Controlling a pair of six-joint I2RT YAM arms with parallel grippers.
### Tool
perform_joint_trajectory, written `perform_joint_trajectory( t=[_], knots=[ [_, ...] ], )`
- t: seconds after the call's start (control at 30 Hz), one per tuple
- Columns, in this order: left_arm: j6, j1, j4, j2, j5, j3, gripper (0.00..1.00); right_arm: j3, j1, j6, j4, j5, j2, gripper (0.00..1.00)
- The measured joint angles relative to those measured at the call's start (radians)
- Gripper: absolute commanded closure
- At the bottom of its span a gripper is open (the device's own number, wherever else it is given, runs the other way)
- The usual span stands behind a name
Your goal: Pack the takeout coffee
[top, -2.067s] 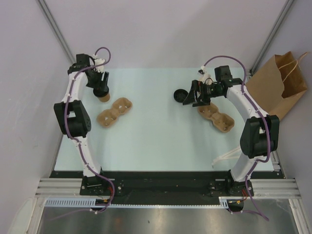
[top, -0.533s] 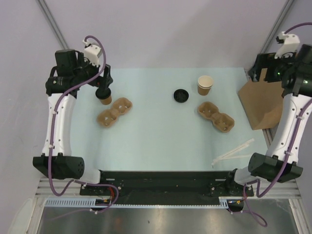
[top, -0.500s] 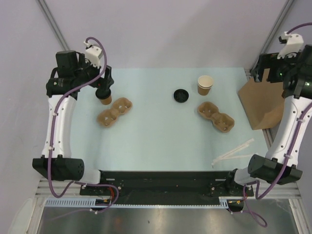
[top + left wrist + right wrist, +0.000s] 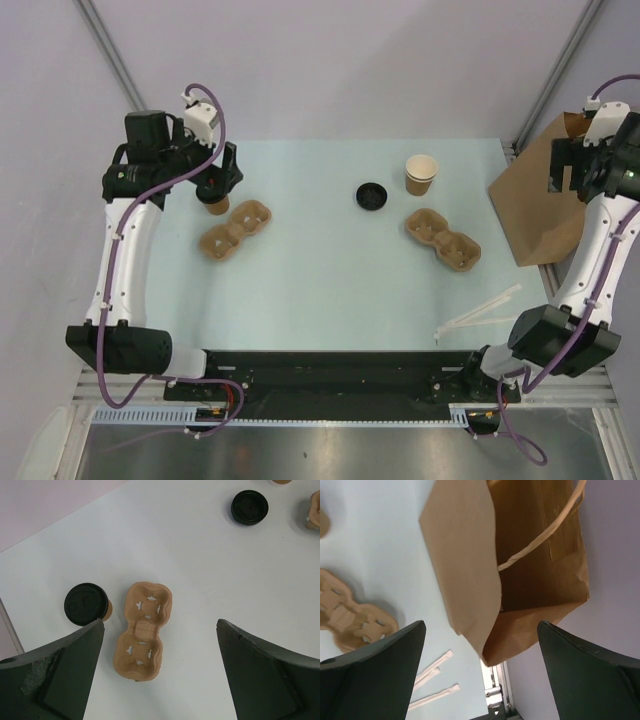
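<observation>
Both arms have lifted away from the table since the earliest view, and over the last half second the right wrist has drifted lower over the bag. We see the left gripper (image 4: 160, 625) spread wide and holding nothing, poised above the left brown moulded-pulp 2-hole cup tray (image 4: 235, 228). Just beside that tray's far end stands a tan paper cup capped with a black lid (image 4: 212, 203), clear of the fingers (image 4: 65, 665).

We find the right gripper (image 4: 481, 625) equally wide and empty, hanging over the opened-out brown kraft paper bag with twisted paper handles (image 4: 525, 215), which lies at the right edge of the pale blue-green table (image 4: 320, 290) with its mouth facing the wrist camera.

The takeout coffee, a small tan kraft paper cup with a cream inside and no lid (image 4: 421, 174), stands upright in the far right part of the table. It sits near the far end of the second brown pulp 2-hole tray (image 4: 442, 238), apart from it, with a loose round black plastic lid (image 4: 372, 196) to its left. Neither gripper touches it.

Pale paper-wrapped sticks (image 4: 480, 310) lie near the front right corner.
</observation>
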Motion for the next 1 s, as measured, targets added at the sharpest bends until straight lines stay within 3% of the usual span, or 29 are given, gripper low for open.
perform_joint_trajectory(
  t=[0.27,0.4,0.5,0.63,0.7,0.8,0.87,1.0],
  knots=[
    [0.0,0.0,0.013,-0.036,-0.001,-0.047,0.0,-0.032,-0.039,-0.005,0.058,0.006,0.085,0.01],
    [0.0,0.0,0.015,-0.037,-0.001,-0.048,0.0,-0.032,-0.038,-0.004,0.086,-0.027,0.123,0.07],
    [0.0,0.0,0.015,-0.037,-0.001,-0.048,0.0,-0.032,-0.038,-0.003,0.107,-0.046,0.151,0.21],
    [0.0,0.0,0.016,-0.037,-0.002,-0.048,0.01,-0.033,-0.038,-0.005,0.119,-0.062,0.176,0.51],
    [0.0,0.0,0.017,-0.037,-0.002,-0.048,0.0,-0.035,-0.038,-0.007,0.121,-0.068,0.181,0.6],
    [0.0,0.0,0.024,-0.037,-0.004,-0.049,0.01,-0.035,-0.038,-0.006,0.124,-0.076,0.181,0.87],
    [0.0,0.0,0.03,-0.04,-0.005,-0.053,0.0,-0.035,-0.039,-0.011,0.128,-0.08,0.179,1.0],
    [0.0,0.0,0.043,-0.047,-0.006,-0.065,0.01,-0.04,-0.039,-0.01,0.127,-0.086,0.143,1.0]
  ],
)
